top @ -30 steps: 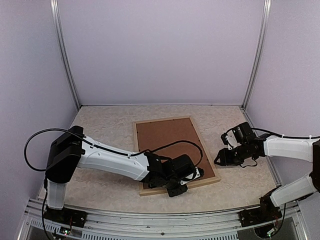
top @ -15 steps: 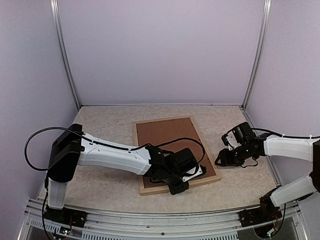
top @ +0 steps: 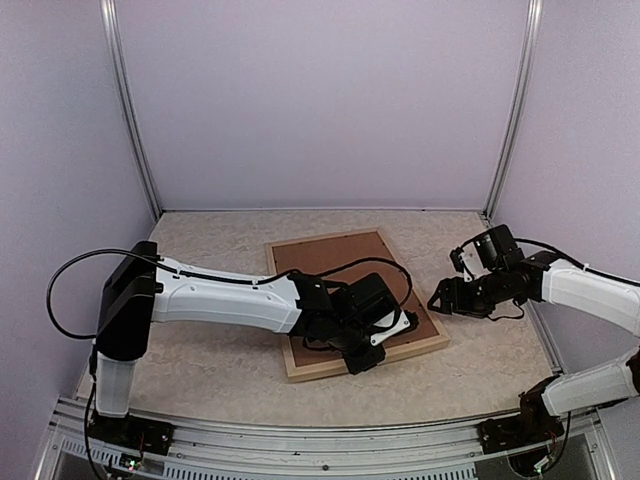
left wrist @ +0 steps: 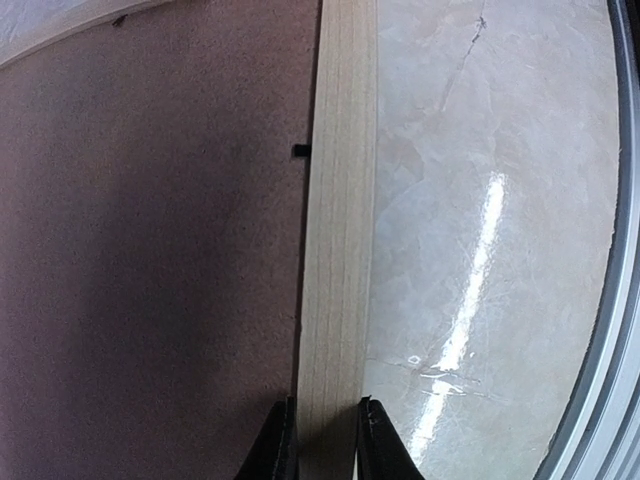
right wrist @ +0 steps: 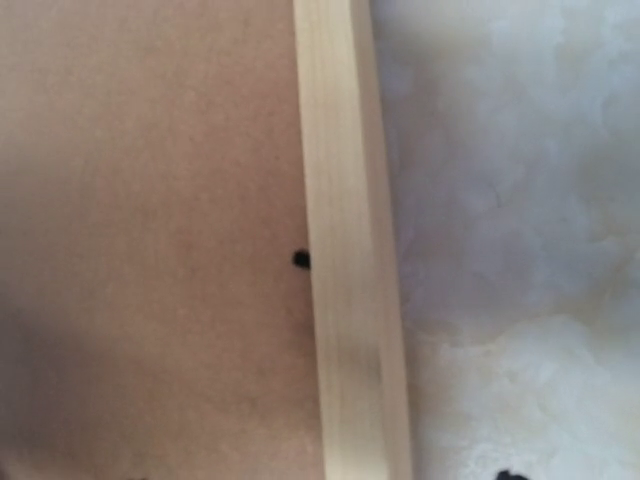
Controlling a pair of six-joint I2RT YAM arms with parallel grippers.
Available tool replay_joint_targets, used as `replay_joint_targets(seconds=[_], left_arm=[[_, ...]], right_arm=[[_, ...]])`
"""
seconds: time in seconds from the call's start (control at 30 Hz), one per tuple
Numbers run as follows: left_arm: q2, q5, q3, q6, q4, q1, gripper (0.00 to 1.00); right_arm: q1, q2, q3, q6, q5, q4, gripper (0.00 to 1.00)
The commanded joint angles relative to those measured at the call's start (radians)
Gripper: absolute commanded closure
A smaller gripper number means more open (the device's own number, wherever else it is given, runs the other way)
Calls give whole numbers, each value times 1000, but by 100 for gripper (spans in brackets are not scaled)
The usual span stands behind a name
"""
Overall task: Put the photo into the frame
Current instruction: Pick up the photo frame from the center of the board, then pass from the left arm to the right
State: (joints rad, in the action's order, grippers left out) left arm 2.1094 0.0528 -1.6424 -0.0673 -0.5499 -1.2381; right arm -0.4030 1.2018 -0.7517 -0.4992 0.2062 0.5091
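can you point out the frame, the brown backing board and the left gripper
frame [left wrist: 336, 250]: left wrist view, middle of the pale wood rail
backing board [top: 335, 262]: top external view, bare brown area toward the far end
left gripper [left wrist: 326, 445]: left wrist view, between the fingertips pinching the rail

Left gripper [left wrist: 325, 440] has closed on the frame [top: 310, 368] rail and turned the frame slightly anticlockwise. Right gripper [top: 440, 303] has shifted nearer its right rail.

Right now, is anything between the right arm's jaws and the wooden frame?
Nothing visible does. The right gripper hangs by the right rail of the frame, with nothing between them. The left gripper is clamped on one of the frame's rails.
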Motion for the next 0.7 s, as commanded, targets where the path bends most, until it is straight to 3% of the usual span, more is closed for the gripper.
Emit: replay_joint_targets(seconds=[0.0, 0.4, 0.67], left_arm=[[-58, 36, -40, 45, 39, 24, 100], [-130, 45, 49, 60, 71, 26, 100], [-175, 39, 155, 87, 116, 28, 100]], right_arm=[[18, 3, 7, -27, 8, 55, 25], [105, 100, 182, -94, 333, -254, 26], [129, 194, 257, -196, 557, -522, 40]])
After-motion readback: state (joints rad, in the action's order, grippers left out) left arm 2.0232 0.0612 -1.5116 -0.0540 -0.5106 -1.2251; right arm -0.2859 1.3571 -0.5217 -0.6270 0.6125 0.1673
